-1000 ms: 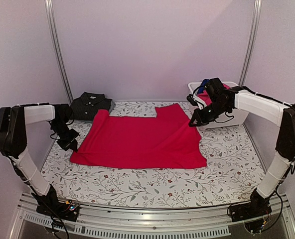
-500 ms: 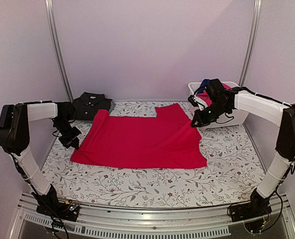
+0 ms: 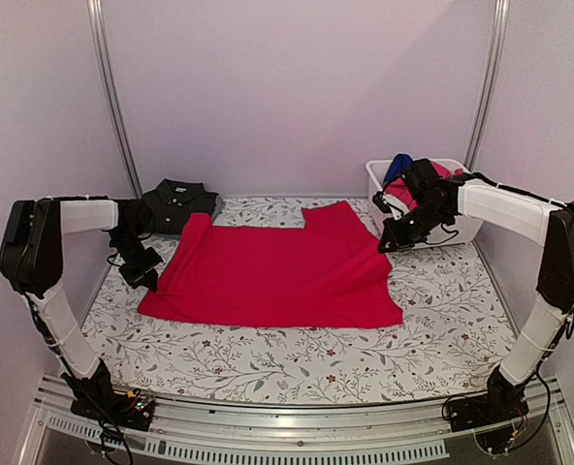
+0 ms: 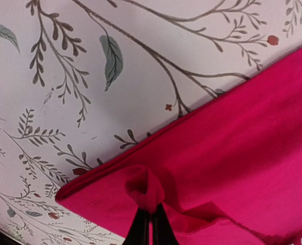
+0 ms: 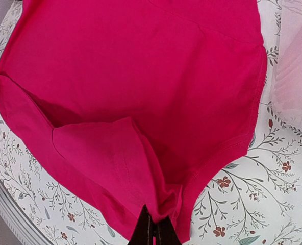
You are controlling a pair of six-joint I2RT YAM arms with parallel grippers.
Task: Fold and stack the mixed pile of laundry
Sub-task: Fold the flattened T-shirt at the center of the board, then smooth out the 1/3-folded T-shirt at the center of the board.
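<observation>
Red tee point(image 3: 272, 276) lies partly folded mid-table on the floral cloth point(image 3: 297, 363). Step in hand, judged: folding the tee. Both side edges are pinched and the front side is already folded over.

Left gripper point(image 4: 151, 227) is clenched on a small pucker of red fabric at the tee's left edge, close to a corner. Right gripper point(image 5: 153, 229) is clamped tight on the tee's right edge, with a flap raised and creased beside it, near the white tub point(image 3: 462, 231).

Next move likely: open both grippers and let go of the fabric.

Dark polo point(image 3: 175, 205) sits folded back left. Blue garment point(image 3: 398, 167) pokes out of the tub.
</observation>
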